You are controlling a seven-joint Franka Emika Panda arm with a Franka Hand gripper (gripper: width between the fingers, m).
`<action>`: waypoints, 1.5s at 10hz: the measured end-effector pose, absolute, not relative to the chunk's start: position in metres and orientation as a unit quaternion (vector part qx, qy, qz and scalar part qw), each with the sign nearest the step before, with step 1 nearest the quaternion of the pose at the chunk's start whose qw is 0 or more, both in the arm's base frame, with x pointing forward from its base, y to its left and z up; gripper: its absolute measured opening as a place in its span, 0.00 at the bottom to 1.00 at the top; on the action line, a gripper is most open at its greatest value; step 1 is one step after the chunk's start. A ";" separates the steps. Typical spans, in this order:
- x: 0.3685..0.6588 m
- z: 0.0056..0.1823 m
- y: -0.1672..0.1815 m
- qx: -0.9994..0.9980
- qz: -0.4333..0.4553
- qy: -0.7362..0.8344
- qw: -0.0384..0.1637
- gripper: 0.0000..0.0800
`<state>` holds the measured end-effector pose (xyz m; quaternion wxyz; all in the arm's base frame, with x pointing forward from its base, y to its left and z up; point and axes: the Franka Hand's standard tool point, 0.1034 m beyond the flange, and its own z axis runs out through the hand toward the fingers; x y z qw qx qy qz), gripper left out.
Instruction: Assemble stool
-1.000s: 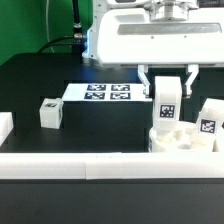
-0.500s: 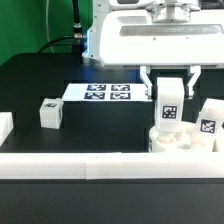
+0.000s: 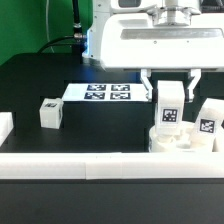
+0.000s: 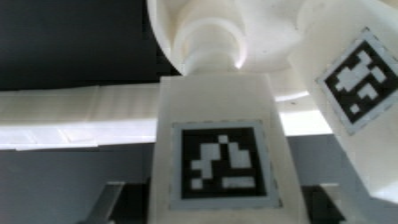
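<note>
My gripper [image 3: 169,88] is shut on a white tagged stool leg [image 3: 168,108] and holds it upright over the round seat [image 3: 180,141], which lies against the front rail at the exterior view's right. The leg's lower end meets the seat's top. In the wrist view the held leg [image 4: 217,140] fills the middle, its tag facing the camera, with the dark fingers [image 4: 111,204] at either side and the seat [image 4: 231,40] beyond. A second leg [image 3: 209,120] stands in the seat at the right. A third leg [image 3: 50,113] lies apart at the left.
The marker board [image 3: 98,93] lies flat behind the parts. A long white rail [image 3: 90,165] runs along the table's front, with a short white block [image 3: 5,126] at its left end. The white robot base [image 3: 150,40] stands behind.
The gripper and the held leg have shifted very slightly downward toward the seat; nothing else moved.
</note>
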<state>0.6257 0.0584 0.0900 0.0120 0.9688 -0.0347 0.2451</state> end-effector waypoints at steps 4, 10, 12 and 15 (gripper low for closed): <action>0.627 0.085 0.061 0.965 0.260 -0.030 0.015 0.42; 0.618 0.079 0.063 0.951 0.306 -0.037 0.020 0.42; 0.616 0.077 0.061 0.955 0.295 -0.034 0.021 0.54; 0.622 0.099 0.053 0.962 0.270 -0.035 0.015 0.80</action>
